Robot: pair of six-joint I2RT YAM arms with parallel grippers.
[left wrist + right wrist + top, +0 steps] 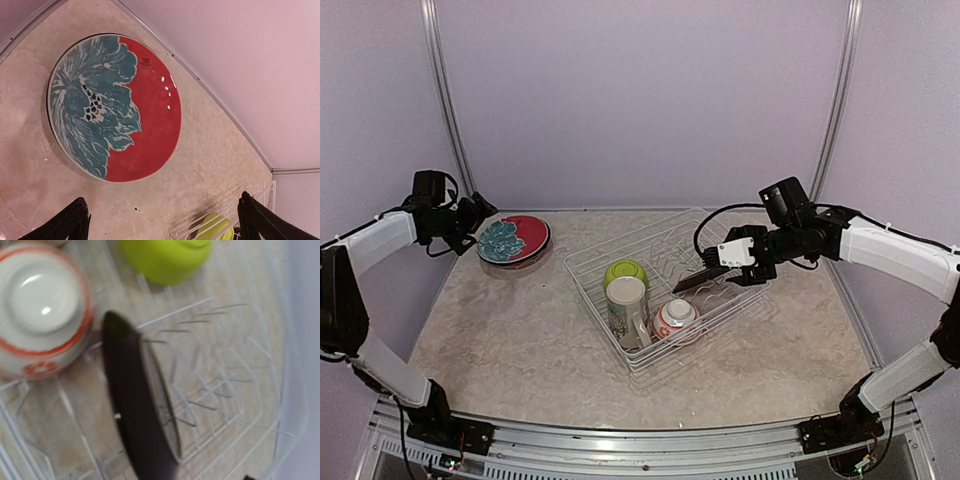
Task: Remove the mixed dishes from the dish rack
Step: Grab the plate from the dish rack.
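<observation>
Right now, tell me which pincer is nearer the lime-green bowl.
Right. The right pincer, closing on a black plate, is over the dish rack, just right of the lime-green bowl. The left pincer is far off, outside the rack, beside the red flowered plate.

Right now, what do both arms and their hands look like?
The left arm and right arm have white tubular links with black joints. The left hand is all black. The right hand is black with a white block, and a black cable loops above it.
</observation>
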